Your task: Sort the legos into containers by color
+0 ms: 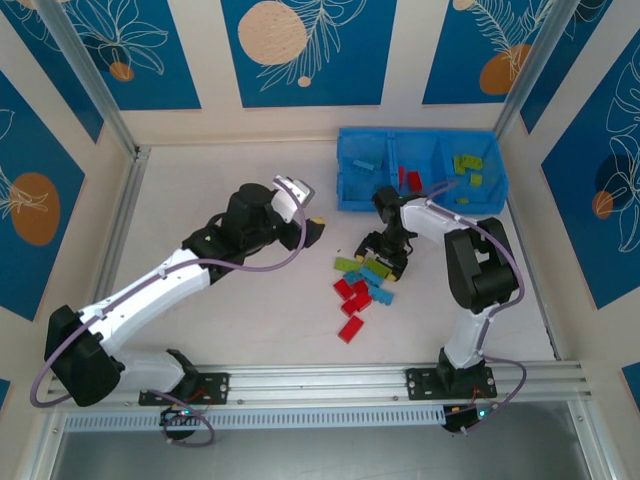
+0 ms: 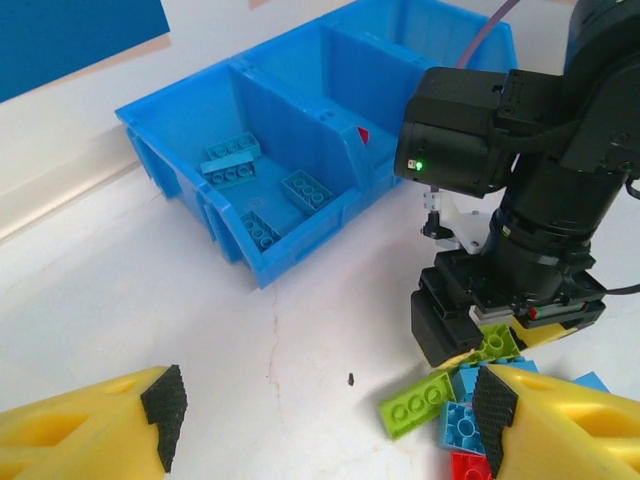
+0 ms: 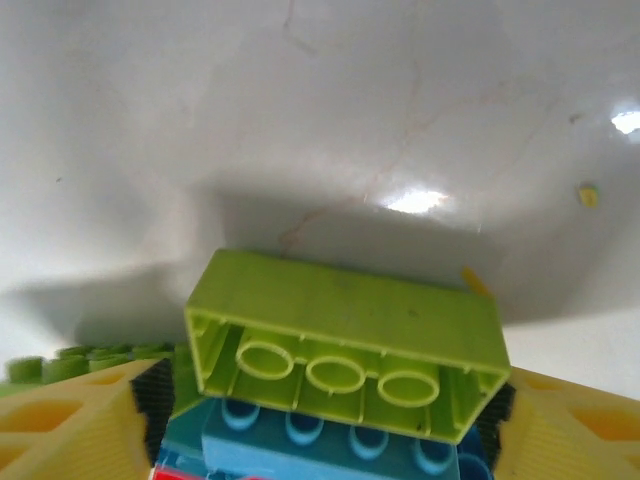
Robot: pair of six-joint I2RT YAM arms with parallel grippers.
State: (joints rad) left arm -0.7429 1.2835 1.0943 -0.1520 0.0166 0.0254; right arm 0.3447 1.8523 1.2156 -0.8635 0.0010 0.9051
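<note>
The blue tray (image 1: pixel 418 134) stands at the back right, with light blue bricks (image 2: pixel 232 152) in its left compartment, red in the middle and green on the right. Loose legos lie in a pile in front of it: green (image 1: pixel 348 265), light blue (image 1: pixel 375 275) and red (image 1: pixel 352 295). My right gripper (image 1: pixel 385 250) is down on the pile, closing lengthwise on a lime green brick (image 3: pixel 350 310) tilted over a light blue one (image 3: pixel 330 450). My left gripper (image 2: pixel 330 418) hovers open just left of the pile, tilted and high above the table; another green brick (image 2: pixel 425 400) lies in the pile.
One red brick (image 1: pixel 350 330) lies apart at the near side of the pile. The white table (image 1: pixel 250 320) is walled in by panels and a metal rail (image 1: pixel 400 378) along the front. The right arm's black wrist (image 2: pixel 500 150) stands close ahead of my left gripper.
</note>
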